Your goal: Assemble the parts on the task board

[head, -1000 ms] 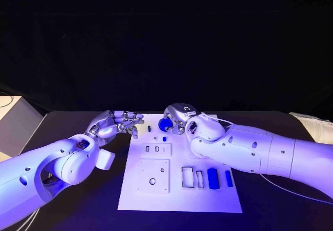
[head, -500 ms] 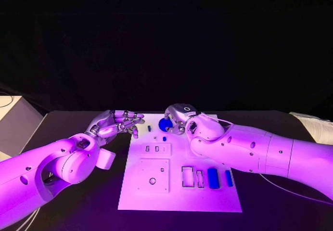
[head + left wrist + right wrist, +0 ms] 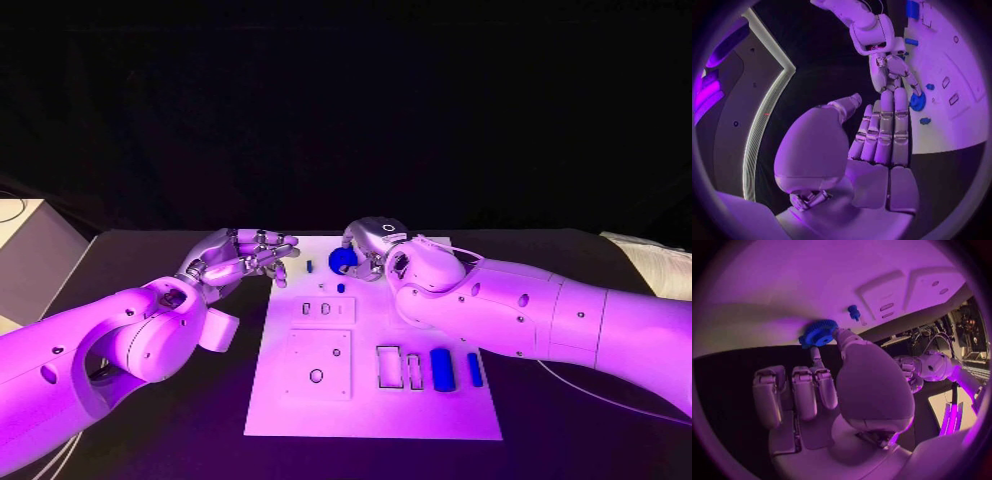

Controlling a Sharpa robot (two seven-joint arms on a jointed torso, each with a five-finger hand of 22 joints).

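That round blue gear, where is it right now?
The blue gear sits at the task board's far end in the head view, pinched by the right hand, across from the left hand.

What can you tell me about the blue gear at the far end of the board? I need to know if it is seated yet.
The blue gear is a small round toothed wheel, plastic by its look, with a hub at its middle. It sits at the far end of the white task board, and the right hand pinches its rim between fingertips. In the right wrist view it appears tilted just above the board's surface, near a small blue peg. Whether it is seated cannot be told.
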